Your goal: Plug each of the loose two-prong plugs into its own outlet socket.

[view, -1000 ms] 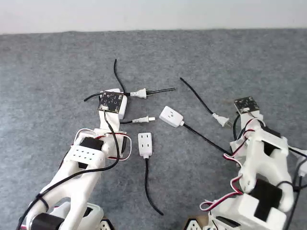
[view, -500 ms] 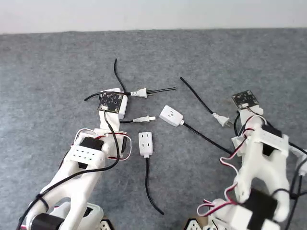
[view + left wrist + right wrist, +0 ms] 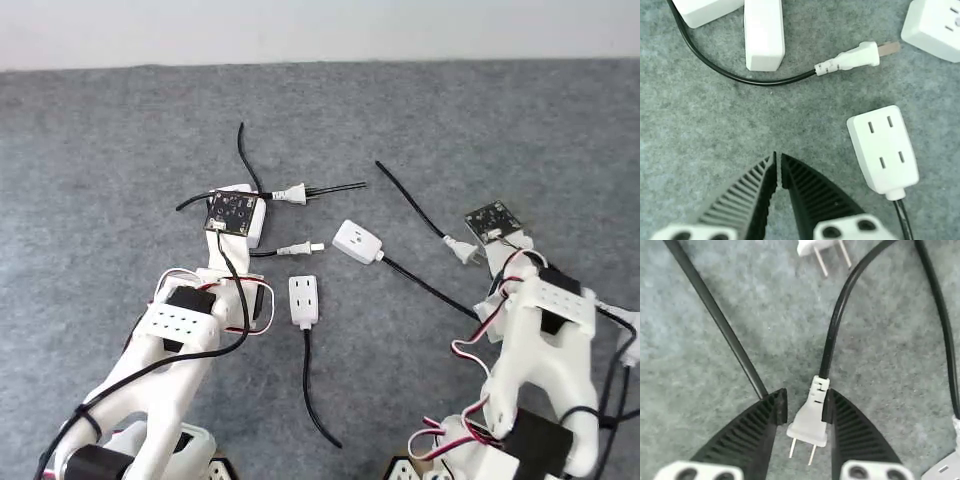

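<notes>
Four white two-prong plugs lie on the grey carpet: one far back (image 3: pixel 290 195), one in the middle (image 3: pixel 300 248), two on the right (image 3: pixel 462 250). A cube outlet (image 3: pixel 357 242) and a flat outlet (image 3: pixel 302 300) sit between the arms. My right gripper (image 3: pixel 806 396) is part open around the nearer right plug (image 3: pixel 809 422), with a finger on each side and the prongs pointing back at the wrist. My left gripper (image 3: pixel 778 162) is shut on nothing, hovering beside the flat outlet (image 3: pixel 883 147) and short of the middle plug (image 3: pixel 855 56).
Black cords trail across the carpet, one (image 3: pixel 715 315) running just beside my right gripper. Another plug's prongs (image 3: pixel 820 262) show farther off. Two white blocks (image 3: pixel 764 32) lie beyond the left gripper. The cube outlet (image 3: pixel 935 25) sits past the middle plug.
The right arm's wrist has turned and risen a little over the nearer right plug. The left arm, plugs and outlets have stayed put.
</notes>
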### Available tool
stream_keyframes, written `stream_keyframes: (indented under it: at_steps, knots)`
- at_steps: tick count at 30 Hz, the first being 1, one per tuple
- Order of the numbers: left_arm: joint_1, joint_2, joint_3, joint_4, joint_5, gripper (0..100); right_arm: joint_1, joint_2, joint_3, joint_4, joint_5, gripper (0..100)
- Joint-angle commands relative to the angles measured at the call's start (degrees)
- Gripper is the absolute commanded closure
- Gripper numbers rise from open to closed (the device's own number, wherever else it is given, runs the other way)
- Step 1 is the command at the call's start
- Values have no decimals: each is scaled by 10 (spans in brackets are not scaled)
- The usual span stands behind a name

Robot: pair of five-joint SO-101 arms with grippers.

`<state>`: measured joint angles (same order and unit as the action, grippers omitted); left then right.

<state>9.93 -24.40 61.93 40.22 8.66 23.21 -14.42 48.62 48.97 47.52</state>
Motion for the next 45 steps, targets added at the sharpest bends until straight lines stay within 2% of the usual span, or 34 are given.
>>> stream_keyframes:
  at_steps: [1, 11, 16, 37, 45]
  knots:
    - [-4, -14, -2, -10, -4, 987, 4, -18, -6, -27, 11, 865]
    - [-4, -14, -2, -10, -4, 987, 10, -17, -4, -28, 13, 866]
    - [-4, -16, -2, -9, -25, 987, 15, -17, 31, -32, 55, 866]
    - [-3, -16, -2, -9, -38, 987, 24, -16, 44, -87, 55, 867]
    - [-3, -16, -2, -9, -39, 987, 24, 57, 40, -108, 56, 867]
